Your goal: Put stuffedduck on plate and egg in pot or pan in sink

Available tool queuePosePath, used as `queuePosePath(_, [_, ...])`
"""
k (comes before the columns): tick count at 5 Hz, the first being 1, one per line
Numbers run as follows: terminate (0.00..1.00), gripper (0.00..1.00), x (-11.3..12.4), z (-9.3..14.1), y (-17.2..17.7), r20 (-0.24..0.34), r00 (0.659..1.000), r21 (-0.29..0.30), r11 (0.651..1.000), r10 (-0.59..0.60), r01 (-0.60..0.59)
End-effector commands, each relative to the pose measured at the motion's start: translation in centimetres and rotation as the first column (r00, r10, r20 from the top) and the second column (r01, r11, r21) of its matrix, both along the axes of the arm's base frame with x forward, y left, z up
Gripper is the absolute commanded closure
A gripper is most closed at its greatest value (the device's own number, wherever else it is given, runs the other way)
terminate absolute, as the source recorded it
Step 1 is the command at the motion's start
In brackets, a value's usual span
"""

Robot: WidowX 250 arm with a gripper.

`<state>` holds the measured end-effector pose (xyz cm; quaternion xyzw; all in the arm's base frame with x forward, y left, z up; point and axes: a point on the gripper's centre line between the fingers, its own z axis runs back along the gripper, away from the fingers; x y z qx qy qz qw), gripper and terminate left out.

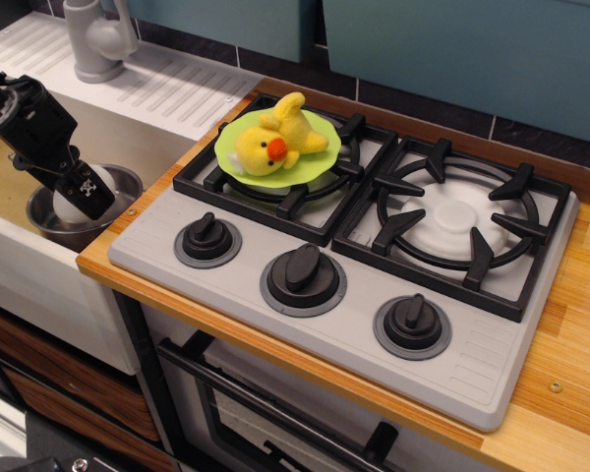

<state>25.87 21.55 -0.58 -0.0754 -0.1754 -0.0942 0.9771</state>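
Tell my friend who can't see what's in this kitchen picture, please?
A black robot gripper reaches into a small steel pot in a white sink, with a white egg inside the pot under it. Beside the sink, a yellow toy duck lies on a green plate on the stove's left burner.

Counts: 1 stuffedduck (275, 141), on 1 plate (320, 162), far left burner. 1 egg (71, 206), in 1 pot (128, 184), left, in 1 sink (10, 256). 2 burner grates (452, 231). 3 knobs (303, 270) along near edge of stove. 1 faucet (96, 39), far left. 1 robot arm (29, 128).
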Motion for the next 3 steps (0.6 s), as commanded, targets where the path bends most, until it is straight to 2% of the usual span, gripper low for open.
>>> queuePosePath(1, [0.0,0.0,0.2,3.1,-0.4,-0.013,1.0,0.045,0.999,0.014,-0.013])
queuePosePath(2, [0.0,0.0,0.1,4.4,-1.0,-0.035,0.999,0.051,0.999,0.02,-0.018])
queuePosePath(3, [1.0,0.0,0.0,6.3,-1.6,-0.054,0.998,0.074,0.997,0.033,-0.029])
